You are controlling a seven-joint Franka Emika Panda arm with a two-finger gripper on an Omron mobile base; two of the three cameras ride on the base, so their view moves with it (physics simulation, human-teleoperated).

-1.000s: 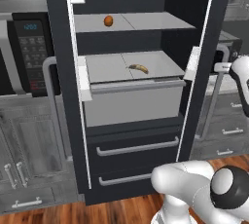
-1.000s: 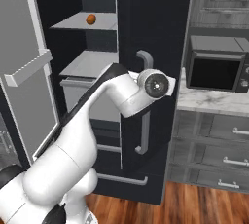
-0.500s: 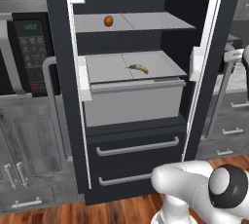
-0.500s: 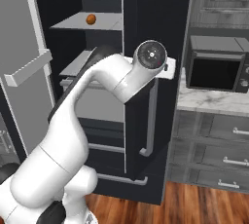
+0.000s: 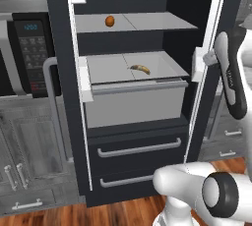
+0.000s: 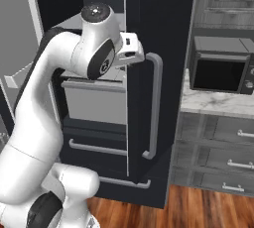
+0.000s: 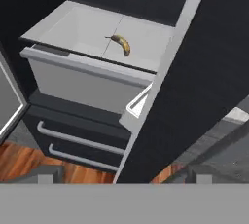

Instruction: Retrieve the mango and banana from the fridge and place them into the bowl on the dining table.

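The fridge stands with both doors swung open. A small orange mango rests on its upper grey shelf. The banana lies on the lower shelf above the pulled-out grey bin, and the hand view looks down on the banana. My gripper is open, fingertips wide apart with nothing between them. It hovers at the inner edge of the right door, in front of and right of the banana. From the right base view my hand sits beside that door's edge, above the handle. The bowl and dining table are out of view.
A black microwave sits left of the fridge, and another microwave shows over a marble counter. Two lower fridge drawers have bar handles. Grey cabinets flank the fridge above a wood floor.
The gripper has opened and let go of the right door's handle. The hand has risen and swung from the handle round to the door's inner edge, now facing the shelves.
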